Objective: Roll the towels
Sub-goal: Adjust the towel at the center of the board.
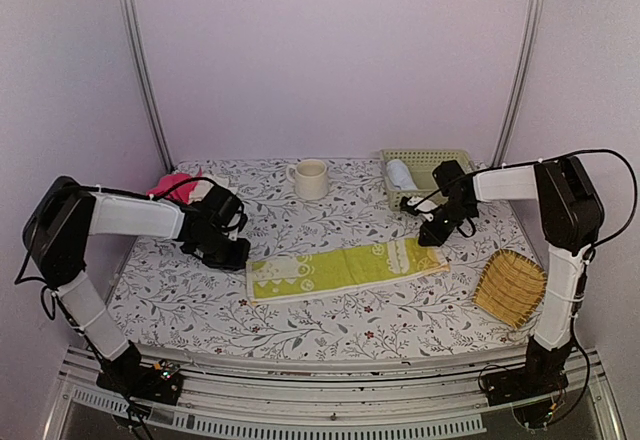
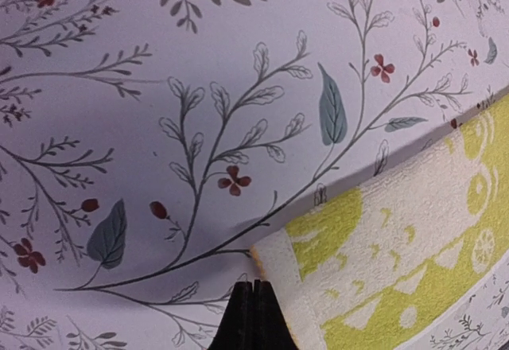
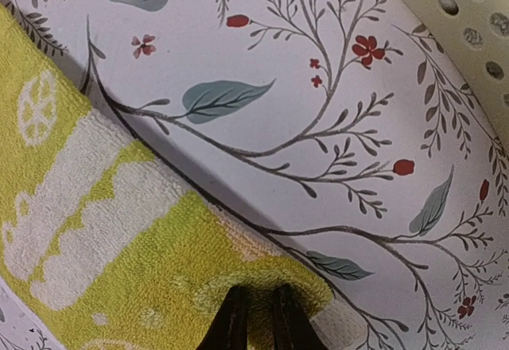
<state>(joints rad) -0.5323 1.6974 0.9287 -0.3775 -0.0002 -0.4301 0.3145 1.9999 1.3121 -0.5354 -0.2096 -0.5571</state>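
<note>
Across the middle of the flowered tablecloth [image 1: 180, 300], seeing the yellow-green towel [image 1: 345, 268] stretched out flat, long side running left to right. Laid that way, most likely, to give one clean strip to roll from an end.

Over at its right end, spotting the right gripper [image 3: 258, 293], fingers drawn nearly together with the tips resting against the green terry. Looks like a reach for the hem, ready to turn over the first curl.

Over at the opposite corner, finding the left gripper [image 2: 253, 286] with fingers pressed fully together, tips right at the cream edge. Cannot tell whether pinching cloth or merely touching it. Reads as straightening that end before the roll.

Back right, noting the pale blue towel [image 1: 400, 174] rolled up and parked inside the slotted basket [image 1: 445, 155]. Counting that one as done, and this one as barely begun. Leaving the mug [image 1: 310, 178] and the bamboo tray [image 1: 510, 285] well apart from the action.
</note>
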